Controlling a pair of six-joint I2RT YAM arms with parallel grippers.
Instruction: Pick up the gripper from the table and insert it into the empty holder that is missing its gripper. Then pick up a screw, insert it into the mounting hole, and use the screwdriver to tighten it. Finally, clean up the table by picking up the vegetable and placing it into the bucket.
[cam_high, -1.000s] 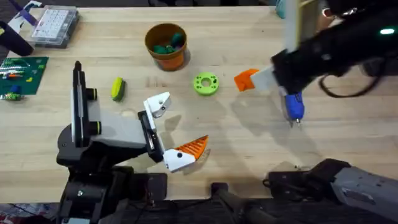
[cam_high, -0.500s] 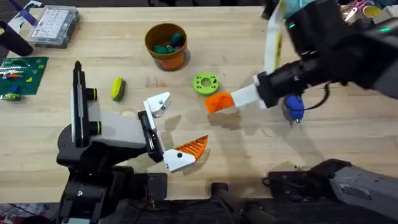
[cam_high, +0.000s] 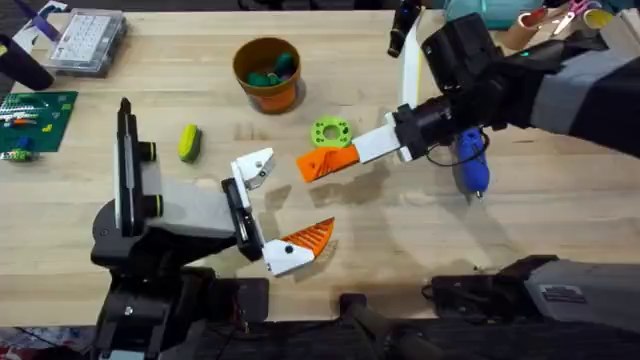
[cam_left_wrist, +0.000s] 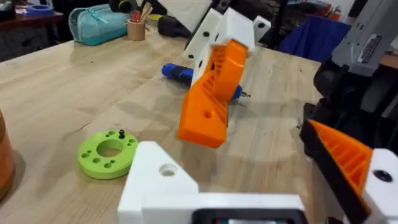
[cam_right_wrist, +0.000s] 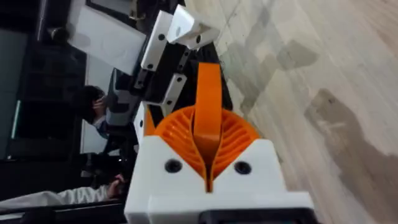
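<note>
Wooden table (cam_high: 560, 230) first: your right arm reaches in from its right side toward the middle, and the left arm sits parked near the near edge with the grey-and-black robot hand. Your right gripper (cam_high: 318, 163) has its orange pads shut; I judge an orange ribbed finger piece is between them, though that is hard to see. Its long axis runs right to left, tip pointing at the bare white holder (cam_high: 253, 167), which lies just beyond the tip, toward the left edge. So your left arm is clearly the nearer one. The left gripper (cam_high: 262, 212) stands wide apart: one jaw is that bare holder, the other bears an orange ribbed finger (cam_high: 309, 236). I cannot make out a loose finger piece lying on the table
</note>
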